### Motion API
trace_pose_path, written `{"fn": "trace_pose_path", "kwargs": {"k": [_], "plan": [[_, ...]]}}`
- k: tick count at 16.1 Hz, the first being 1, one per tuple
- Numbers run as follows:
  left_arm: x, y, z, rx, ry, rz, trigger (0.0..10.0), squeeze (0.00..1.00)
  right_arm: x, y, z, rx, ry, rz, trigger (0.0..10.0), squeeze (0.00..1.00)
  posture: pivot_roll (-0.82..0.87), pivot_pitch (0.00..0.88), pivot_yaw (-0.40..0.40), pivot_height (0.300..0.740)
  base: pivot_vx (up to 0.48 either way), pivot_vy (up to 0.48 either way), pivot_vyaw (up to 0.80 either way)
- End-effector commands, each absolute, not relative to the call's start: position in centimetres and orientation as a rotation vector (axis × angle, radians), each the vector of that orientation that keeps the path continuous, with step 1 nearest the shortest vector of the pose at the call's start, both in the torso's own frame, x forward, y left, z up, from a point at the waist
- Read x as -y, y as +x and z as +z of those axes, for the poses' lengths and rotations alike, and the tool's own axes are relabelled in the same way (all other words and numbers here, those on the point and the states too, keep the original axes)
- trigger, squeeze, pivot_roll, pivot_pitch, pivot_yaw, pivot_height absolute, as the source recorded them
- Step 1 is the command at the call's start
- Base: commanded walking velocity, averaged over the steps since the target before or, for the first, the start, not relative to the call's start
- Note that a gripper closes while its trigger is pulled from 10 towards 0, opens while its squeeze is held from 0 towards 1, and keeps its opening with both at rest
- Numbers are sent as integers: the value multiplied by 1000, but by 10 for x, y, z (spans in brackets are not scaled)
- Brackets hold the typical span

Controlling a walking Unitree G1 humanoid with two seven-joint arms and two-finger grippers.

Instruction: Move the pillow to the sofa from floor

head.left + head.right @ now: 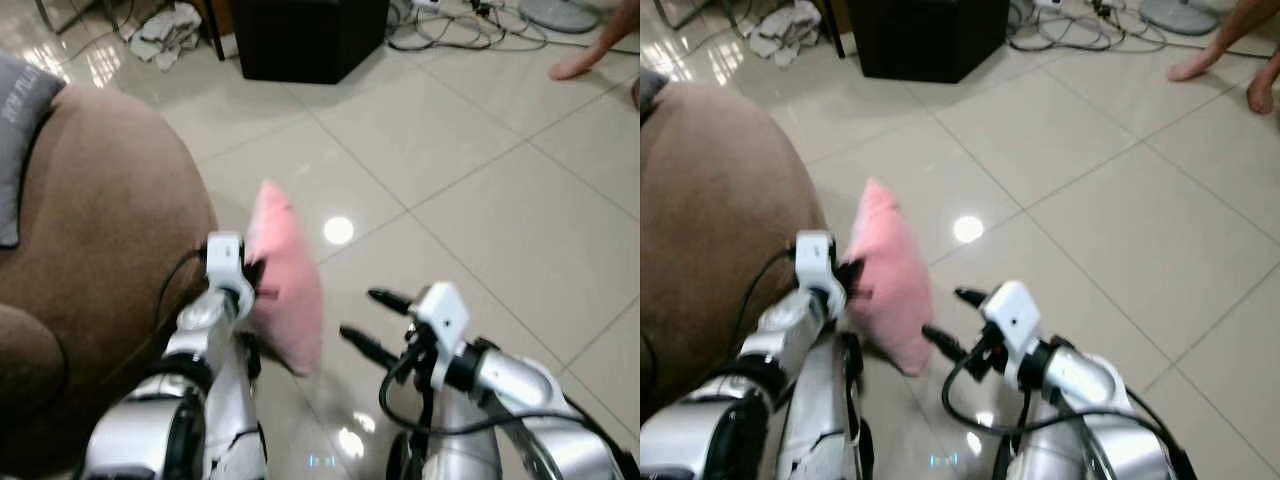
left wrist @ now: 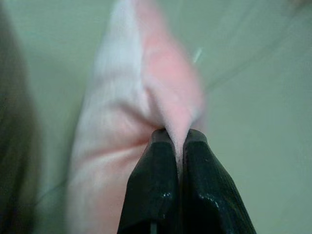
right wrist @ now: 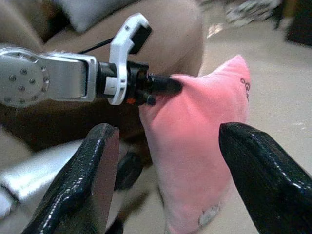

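A pink pillow (image 1: 283,275) hangs off the floor beside the brown sofa (image 1: 100,230), held upright by one edge. My left gripper (image 1: 262,279) is shut on that edge, its black fingers (image 2: 156,180) pinching a fold of pink fabric (image 2: 146,87). My right gripper (image 1: 372,322) stands open just right of the pillow, not touching it; its two fingers (image 3: 92,161) frame the pillow (image 3: 195,141) in the right wrist view, with the left gripper (image 3: 168,86) biting the pillow's side.
A grey cushion (image 1: 20,120) lies on the sofa's top left. A black box (image 1: 310,35) and tangled cables (image 1: 460,25) sit at the back. A person's bare foot (image 1: 580,65) rests on the tiles at the far right. Crumpled cloth (image 1: 165,30) lies beyond the sofa.
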State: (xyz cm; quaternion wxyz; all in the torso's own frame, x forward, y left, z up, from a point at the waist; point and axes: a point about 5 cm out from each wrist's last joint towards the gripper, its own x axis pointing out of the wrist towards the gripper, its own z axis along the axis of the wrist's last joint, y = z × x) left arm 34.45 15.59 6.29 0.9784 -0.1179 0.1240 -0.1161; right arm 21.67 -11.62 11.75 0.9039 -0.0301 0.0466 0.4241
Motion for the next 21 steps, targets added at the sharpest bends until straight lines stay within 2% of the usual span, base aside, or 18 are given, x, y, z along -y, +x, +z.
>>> {"fn": "trace_pose_path", "kwargs": {"k": [1, 3, 5, 7, 8, 9, 13, 17, 21], "plan": [[-157, 358, 100, -62, -295, -260, 0, 0, 117, 217, 127, -35, -33, 811, 10000, 0, -53, 93, 46, 496, 0, 0, 0], [-161, 360, 161, 185, -363, -248, 0, 0, 124, 229, 149, 79, -3, 590, 10000, 0, -47, 67, 57, 496, 0, 0, 0], [-172, 356, 191, 293, -279, -197, 0, 0, 134, 246, 159, 99, 51, 406, 10000, 0, -37, 42, 58, 506, 0, 0, 0], [-176, 352, 200, 314, -175, -196, 0, 0, 136, 257, 167, 129, 27, 331, 10000, 0, -26, 38, 48, 521, 0, 0, 0], [-177, 348, 203, 312, -137, -188, 2196, 0, 138, 265, 170, 128, 25, 291, 10000, 0, -21, 38, 42, 531, 0, 0, 0], [-178, 342, 204, 272, -83, -174, 10000, 0, 141, 275, 174, 130, 30, 241, 10000, 0, -3, 41, 25, 541, 0, 0, 0], [-173, 333, 199, 194, -34, -163, 10000, 0, 146, 294, 189, 148, 25, 166, 10000, 0, 0, 33, 19, 581, 0, 0, 0], [-168, 323, 186, 121, 61, -170, 10000, 0, 151, 293, 187, 121, 18, 109, 10000, 0, -3, 32, 32, 626, 0, 0, 0], [-168, 316, 180, 102, 64, -162, 10000, 0, 153, 289, 177, 81, 3, 83, 10000, 0, -5, 26, 35, 656, 0, 0, 0]]}}
